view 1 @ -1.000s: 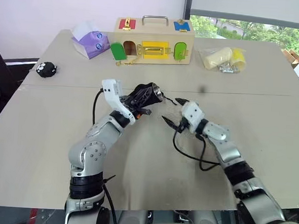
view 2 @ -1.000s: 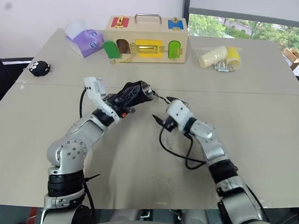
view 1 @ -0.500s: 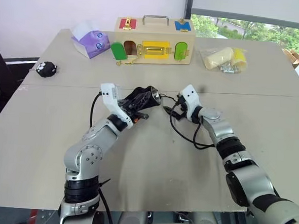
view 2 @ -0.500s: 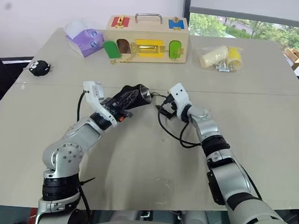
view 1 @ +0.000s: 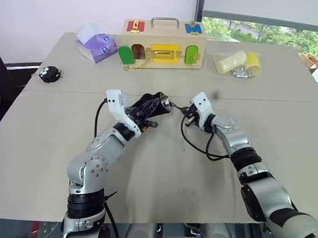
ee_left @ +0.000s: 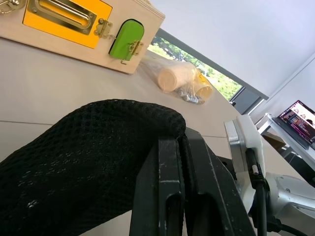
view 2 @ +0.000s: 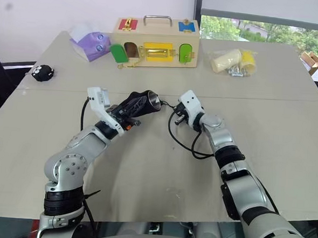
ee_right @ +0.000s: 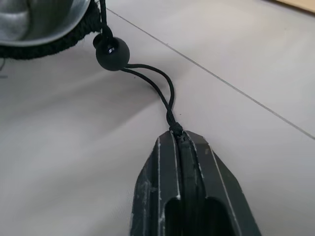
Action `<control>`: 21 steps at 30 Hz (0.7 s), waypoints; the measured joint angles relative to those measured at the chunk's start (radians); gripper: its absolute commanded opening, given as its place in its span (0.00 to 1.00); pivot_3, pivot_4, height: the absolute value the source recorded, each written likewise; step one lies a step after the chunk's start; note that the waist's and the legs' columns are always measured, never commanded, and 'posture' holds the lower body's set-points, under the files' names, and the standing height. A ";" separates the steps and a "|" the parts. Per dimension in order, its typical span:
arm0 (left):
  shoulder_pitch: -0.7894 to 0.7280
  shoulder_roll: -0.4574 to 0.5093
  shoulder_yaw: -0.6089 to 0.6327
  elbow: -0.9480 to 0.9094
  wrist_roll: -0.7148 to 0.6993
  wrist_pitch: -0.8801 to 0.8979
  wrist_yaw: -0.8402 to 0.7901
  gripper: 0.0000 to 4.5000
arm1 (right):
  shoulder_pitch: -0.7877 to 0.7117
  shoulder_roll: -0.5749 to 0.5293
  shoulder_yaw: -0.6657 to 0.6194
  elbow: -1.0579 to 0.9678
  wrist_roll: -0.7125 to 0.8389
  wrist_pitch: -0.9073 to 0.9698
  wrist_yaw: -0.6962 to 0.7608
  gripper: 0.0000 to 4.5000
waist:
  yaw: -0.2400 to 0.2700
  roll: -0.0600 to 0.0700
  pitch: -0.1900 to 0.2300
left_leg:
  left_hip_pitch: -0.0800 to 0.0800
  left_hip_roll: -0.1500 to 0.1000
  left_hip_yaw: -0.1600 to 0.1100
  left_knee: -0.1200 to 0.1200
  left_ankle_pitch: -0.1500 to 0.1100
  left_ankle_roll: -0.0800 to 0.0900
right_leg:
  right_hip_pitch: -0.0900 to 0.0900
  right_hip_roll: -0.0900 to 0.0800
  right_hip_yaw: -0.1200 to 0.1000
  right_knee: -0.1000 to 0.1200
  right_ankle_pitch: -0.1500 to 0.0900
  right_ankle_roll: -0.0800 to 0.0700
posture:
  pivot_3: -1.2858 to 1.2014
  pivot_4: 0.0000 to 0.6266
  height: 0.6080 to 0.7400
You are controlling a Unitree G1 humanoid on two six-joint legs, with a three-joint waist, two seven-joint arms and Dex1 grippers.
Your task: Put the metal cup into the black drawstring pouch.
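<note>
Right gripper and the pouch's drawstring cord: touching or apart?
Touching. In the right wrist view the right gripper has its fingers shut on the cord, pinching its knotted end.

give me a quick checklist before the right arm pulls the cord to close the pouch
1. Metal cup inside the black drawstring pouch: ok, its rim sits within the pouch mouth.
2. Left pincer shut on the pouch fabric: ok.
3. Right pincer shut on the cord: ok, clamped at the knot.
4. Bead up against the pouch mouth: ok.
5. Cord taut: not ok, it curves slack.
6. Cup fully down in the pouch: cannot tell.
</note>
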 measured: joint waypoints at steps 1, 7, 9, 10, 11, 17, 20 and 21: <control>0.000 0.000 -0.001 0.000 0.000 0.000 0.000 0.00 | 0.008 -0.005 0.000 -0.015 -0.006 0.002 -0.008 0.01 | 0.003 0.000 0.000 | 0.000 0.000 0.000 0.000 0.000 0.000 | 0.000 0.000 0.000 0.000 0.000 0.000 | 0.52 0.24 1.00; 0.000 0.003 -0.002 -0.001 -0.002 0.001 0.003 0.00 | 0.077 -0.049 -0.039 -0.132 -0.001 0.039 -0.060 0.01 | 0.008 0.000 0.000 | -0.002 -0.001 -0.001 0.000 0.000 0.000 | -0.001 -0.001 -0.001 -0.002 0.000 0.000 | 0.52 0.24 1.00; 0.000 0.003 -0.004 -0.001 -0.002 0.001 0.003 0.00 | 0.099 -0.059 -0.061 -0.174 0.006 0.043 -0.071 0.01 | 0.005 0.000 0.001 | -0.003 -0.001 -0.001 -0.001 0.000 0.000 | -0.001 0.000 -0.001 -0.003 0.000 0.000 | 0.52 0.24 1.00; 0.000 0.003 -0.004 -0.001 -0.002 0.001 0.004 0.00 | 0.109 -0.060 -0.071 -0.200 0.014 0.043 -0.075 0.01 | 0.004 0.000 0.001 | -0.004 -0.001 -0.001 -0.001 0.000 0.000 | -0.002 0.000 -0.001 -0.004 0.000 0.000 | 0.52 0.24 1.00; 0.000 0.003 -0.008 -0.003 -0.002 0.001 0.004 0.00 | 0.132 -0.058 -0.095 -0.269 0.041 0.036 -0.076 0.01 | 0.003 0.000 0.001 | -0.006 -0.001 -0.001 -0.001 0.000 0.000 | -0.004 0.000 -0.001 -0.004 0.000 0.000 | 0.52 0.24 1.00; -0.007 -0.010 -0.007 -0.003 -0.010 0.003 0.018 0.00 | 0.154 -0.003 -0.205 -0.587 0.266 0.063 -0.045 0.01 | 0.001 0.000 0.001 | -0.008 0.000 -0.001 -0.002 0.000 0.000 | -0.006 0.001 -0.001 -0.005 0.000 0.000 | 0.52 0.24 1.00; -0.021 -0.013 -0.007 -0.004 -0.024 0.002 0.019 0.00 | 0.173 0.041 -0.232 -0.727 0.432 0.161 -0.025 0.01 | 0.002 0.000 0.001 | -0.007 0.000 -0.001 -0.002 0.000 0.000 | -0.006 0.000 -0.001 -0.004 0.000 0.000 | 0.52 0.24 1.00; -0.021 -0.013 -0.007 -0.004 -0.027 0.000 0.018 0.00 | 0.173 0.057 -0.247 -0.768 0.505 0.214 -0.031 0.01 | 0.002 0.000 0.002 | -0.007 -0.001 -0.001 -0.002 0.000 0.000 | -0.006 0.000 -0.001 -0.004 0.000 0.000 | 0.52 0.24 1.00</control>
